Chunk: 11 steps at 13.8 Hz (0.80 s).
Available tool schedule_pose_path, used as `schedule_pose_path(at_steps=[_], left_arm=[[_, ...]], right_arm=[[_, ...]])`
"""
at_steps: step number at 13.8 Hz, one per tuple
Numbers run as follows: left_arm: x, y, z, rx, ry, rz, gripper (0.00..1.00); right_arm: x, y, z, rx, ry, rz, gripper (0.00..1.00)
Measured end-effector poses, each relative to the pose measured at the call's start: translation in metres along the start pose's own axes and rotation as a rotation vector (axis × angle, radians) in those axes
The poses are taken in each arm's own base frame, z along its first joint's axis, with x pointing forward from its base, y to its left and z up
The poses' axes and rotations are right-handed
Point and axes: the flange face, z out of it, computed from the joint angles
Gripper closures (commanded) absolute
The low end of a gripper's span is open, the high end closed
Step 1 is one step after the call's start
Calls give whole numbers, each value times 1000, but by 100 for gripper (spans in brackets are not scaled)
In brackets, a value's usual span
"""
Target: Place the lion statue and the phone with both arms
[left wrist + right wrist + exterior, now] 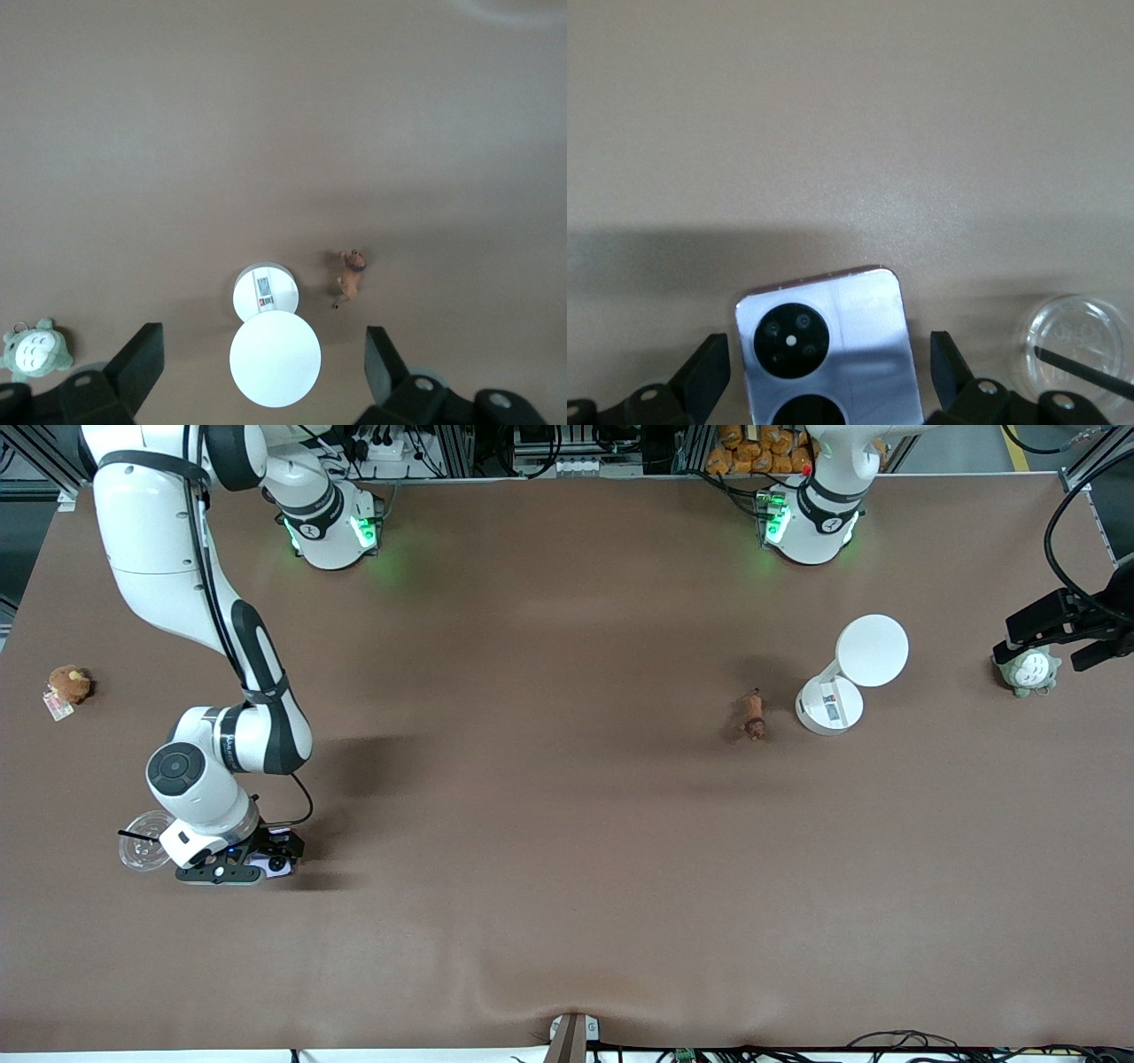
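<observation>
The phone (824, 350), pale lilac with two black camera circles facing up, lies flat on the brown table near the right arm's end. A little of it shows under the hand in the front view (282, 868). My right gripper (235, 866) is low over it, open, with a finger on each side of the phone and gaps between (826, 354). The lion statue (754, 716), tiny and reddish-brown, lies toward the left arm's end and shows in the left wrist view (352, 274). My left gripper (1059, 638) is high up and open, empty (263, 354).
A white round container with a wide white disc (833, 704) stands beside the lion statue (266, 292). A grey-green plush (1028, 671) sits at the left arm's end. A clear plastic lid (142, 850) lies beside the right gripper (1072, 341). A brown plush (69, 684) sits at the right arm's end.
</observation>
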Motion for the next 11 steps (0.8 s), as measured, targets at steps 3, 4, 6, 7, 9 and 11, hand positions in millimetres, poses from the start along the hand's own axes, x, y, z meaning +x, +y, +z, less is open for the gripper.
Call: schedule_pose_path(at_steps=[3,4,6,7,9,11], left_arm=[[-2,12,-9,4,3,23,0],[-3,24,-7,23,-7,49,0],[-3,41,-3,84,-15,83,0],[-2,41,-1,88,-19,83,0],[-1,32,2,88,-23,67,0],[0,27,2,84,-23,59,0]], right_arm=[[8,-5,-18,11,-7,-3,0],[11,-5,-31,17,-31,-1,0],[19,-2,-71,34,-66,-3,0],[22,1,-96,44,-77,-7,0],[25,9,-147,65,-98,-3,0],[22,19,-196,86,-124,6,0]])
